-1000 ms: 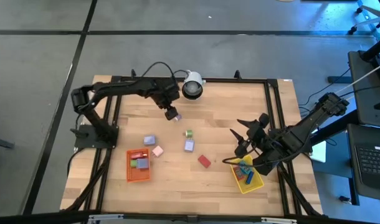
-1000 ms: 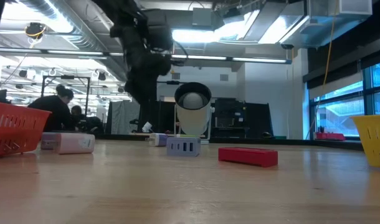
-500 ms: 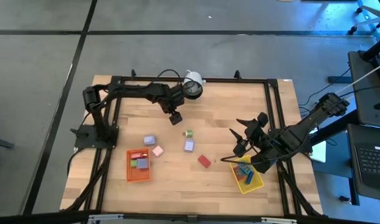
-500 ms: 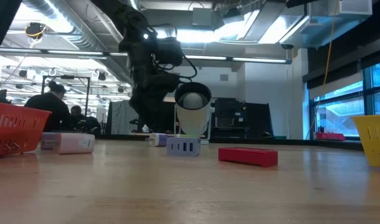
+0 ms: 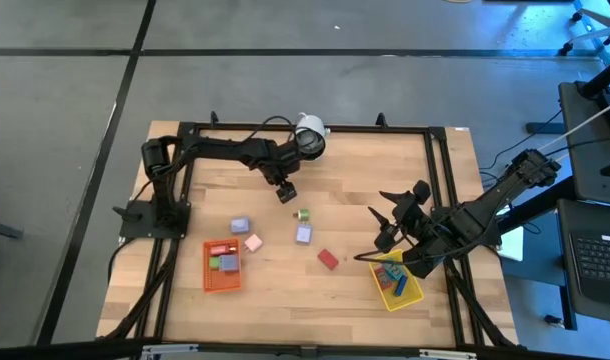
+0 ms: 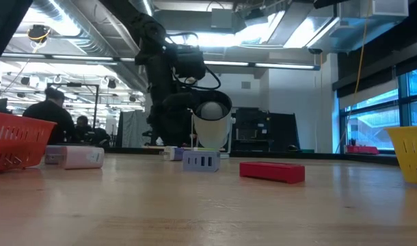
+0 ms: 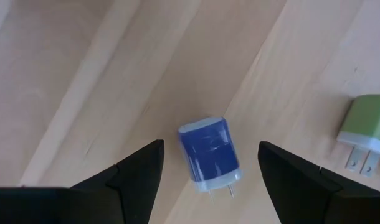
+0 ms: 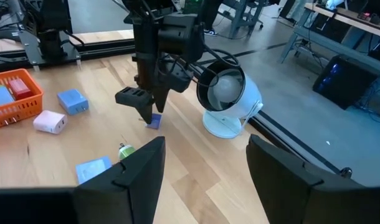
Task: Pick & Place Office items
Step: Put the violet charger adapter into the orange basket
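Since a second ago the left arm has come down beside the white dome camera (image 5: 308,136), and the left gripper (image 5: 286,191) now hangs just in front of it, lower than before. Its jaws stand wide apart around nothing — in the left wrist view a small blue plug charger (image 7: 209,153) lies on the bare wood between the two dark fingers (image 7: 135,174), touching neither, its prongs pointing toward the lens. A green charger (image 7: 367,129) lies near it, off to one side; from above it shows as a green speck (image 5: 303,214) just in front of the gripper.

Farther forward on the wooden table (image 5: 365,300) lie a lilac charger (image 5: 303,234), a red block (image 5: 328,259), a blue piece (image 5: 240,226) and a pink one (image 5: 253,243), each apart from the others. The orange tray (image 5: 208,282) at front left holds a few pieces, green and lilac as far as I can tell. The yellow tray (image 5: 416,293) at front right holds blue and other small pieces, partly hidden by the right arm.

The right gripper (image 5: 390,220) waits above the table beside the yellow tray, its fingers (image 8: 133,177) spread and empty. People show in the room behind, in the low view.
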You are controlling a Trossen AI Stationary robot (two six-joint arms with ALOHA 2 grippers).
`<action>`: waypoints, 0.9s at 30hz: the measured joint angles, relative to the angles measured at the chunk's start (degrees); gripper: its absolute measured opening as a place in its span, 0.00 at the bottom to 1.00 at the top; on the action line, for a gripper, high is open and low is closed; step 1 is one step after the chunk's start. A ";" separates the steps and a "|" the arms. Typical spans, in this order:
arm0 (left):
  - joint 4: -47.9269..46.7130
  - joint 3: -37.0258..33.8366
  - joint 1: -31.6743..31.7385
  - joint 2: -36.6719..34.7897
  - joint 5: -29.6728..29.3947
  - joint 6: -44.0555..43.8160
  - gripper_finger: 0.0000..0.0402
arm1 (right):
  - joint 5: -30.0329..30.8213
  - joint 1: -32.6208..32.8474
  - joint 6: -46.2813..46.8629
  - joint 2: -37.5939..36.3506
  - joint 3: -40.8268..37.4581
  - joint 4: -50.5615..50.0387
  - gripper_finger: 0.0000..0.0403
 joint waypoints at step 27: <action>0.96 0.15 -1.53 3.70 -1.66 -0.18 0.64 | -1.31 0.00 -0.34 0.00 -0.01 0.52 0.56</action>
